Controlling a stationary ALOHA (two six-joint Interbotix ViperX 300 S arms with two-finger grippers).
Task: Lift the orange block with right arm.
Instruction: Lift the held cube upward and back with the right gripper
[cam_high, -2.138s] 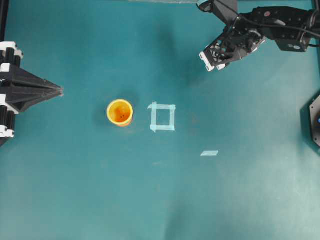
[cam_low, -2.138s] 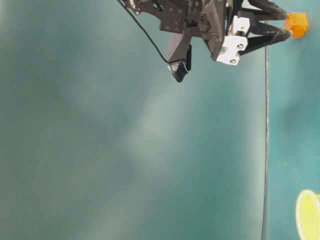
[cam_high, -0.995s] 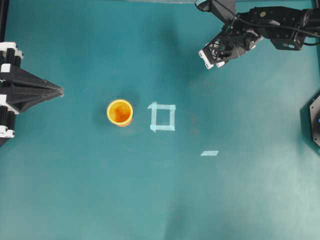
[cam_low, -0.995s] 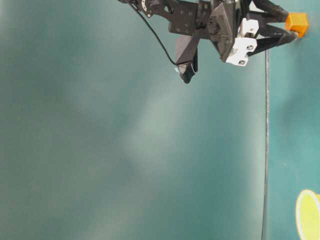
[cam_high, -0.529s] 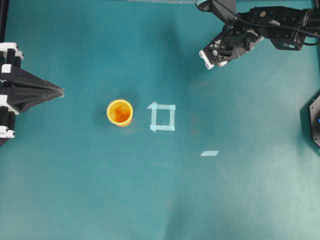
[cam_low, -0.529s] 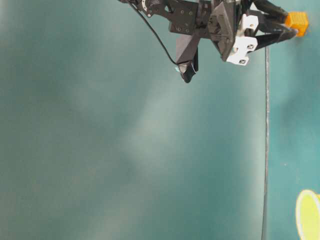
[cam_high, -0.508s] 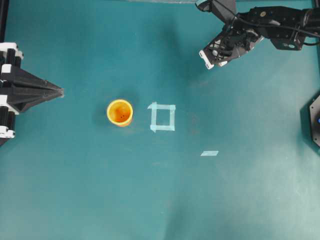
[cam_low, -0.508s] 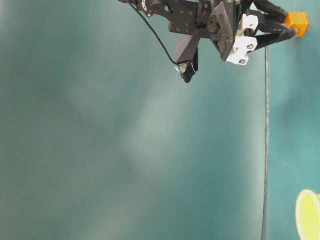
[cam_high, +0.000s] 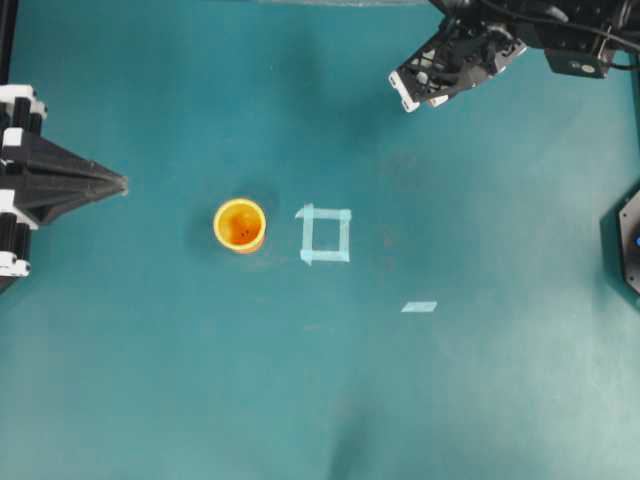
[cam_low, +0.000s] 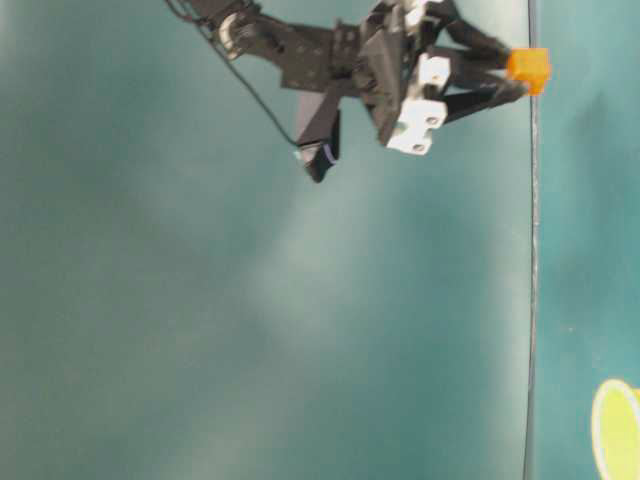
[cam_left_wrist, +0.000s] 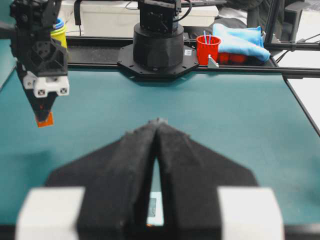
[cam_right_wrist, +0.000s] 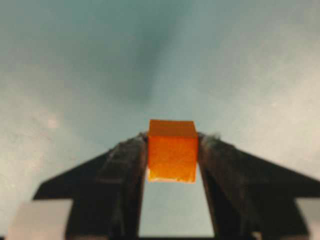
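The orange block (cam_right_wrist: 172, 150) is a small cube pinched between my right gripper's (cam_right_wrist: 172, 146) black fingertips. It hangs clear above the teal table in the left wrist view (cam_left_wrist: 45, 120) and the table-level view (cam_low: 528, 68). In the overhead view the right gripper (cam_high: 425, 85) is at the back right and hides the block. My left gripper (cam_high: 122, 183) is a black wedge at the left edge, shut and empty, also in its wrist view (cam_left_wrist: 157, 122).
A yellow-orange cup (cam_high: 240, 225) stands left of centre, its rim also in the table-level view (cam_low: 618, 430). A tape square (cam_high: 326, 234) and a tape strip (cam_high: 419, 306) mark the mat. The right arm's base (cam_left_wrist: 158, 45), a red cup (cam_left_wrist: 207, 49) and a blue cloth (cam_left_wrist: 239, 40) lie beyond the far edge.
My right gripper has risen from the table with the orange block held in it, shifting toward the back edge in the overhead view. The left arm and the cup have not moved.
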